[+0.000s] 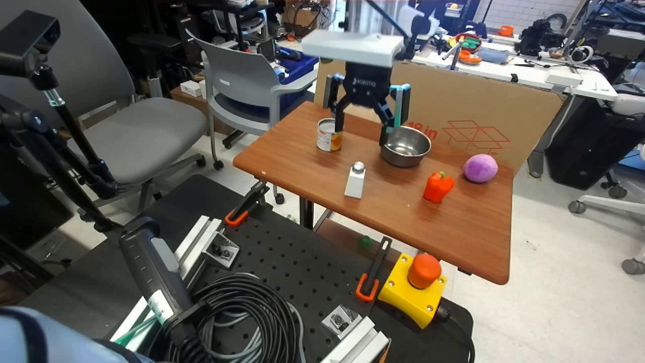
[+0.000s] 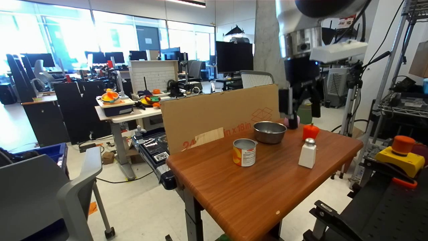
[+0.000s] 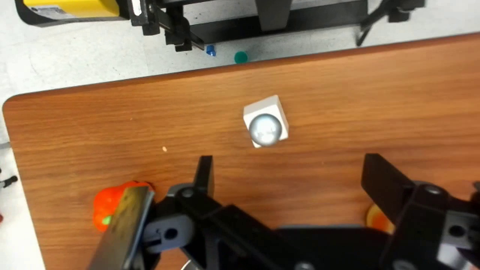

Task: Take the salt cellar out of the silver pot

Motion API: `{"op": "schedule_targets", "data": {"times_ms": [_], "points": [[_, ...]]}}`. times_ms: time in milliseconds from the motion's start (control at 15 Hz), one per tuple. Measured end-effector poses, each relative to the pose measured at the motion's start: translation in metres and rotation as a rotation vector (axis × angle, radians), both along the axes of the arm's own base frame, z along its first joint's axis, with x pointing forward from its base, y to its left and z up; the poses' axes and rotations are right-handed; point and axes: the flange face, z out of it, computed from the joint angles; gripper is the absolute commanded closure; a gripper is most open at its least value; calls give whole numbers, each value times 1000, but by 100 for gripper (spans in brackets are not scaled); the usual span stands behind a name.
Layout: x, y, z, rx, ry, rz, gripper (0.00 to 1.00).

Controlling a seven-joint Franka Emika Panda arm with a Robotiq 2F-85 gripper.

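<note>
The salt cellar is a white, tapered shaker with a silvery round top. It stands upright on the wooden table, outside the silver pot, and also shows in an exterior view and in the wrist view. The silver pot, a round metal bowl, stands near the cardboard; its visible inside is bare metal. It also shows in an exterior view; in the wrist view only a sliver of rim shows. My gripper is open and empty above the table. In the wrist view the fingertips lie below the shaker.
A can stands beside the pot. A red pepper and a purple ball are on the table's other end. A cardboard sheet stands along the back edge. A yellow stop-button box sits on the black base.
</note>
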Motion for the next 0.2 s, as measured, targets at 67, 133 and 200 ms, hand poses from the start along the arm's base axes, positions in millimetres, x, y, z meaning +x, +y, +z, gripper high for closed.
{"op": "schedule_targets", "data": {"times_ms": [67, 133, 200], "points": [[5, -2, 21, 21, -12, -34, 0], [6, -5, 37, 29, -22, -51, 0], [6, -7, 45, 34, -28, -61, 0]]}}
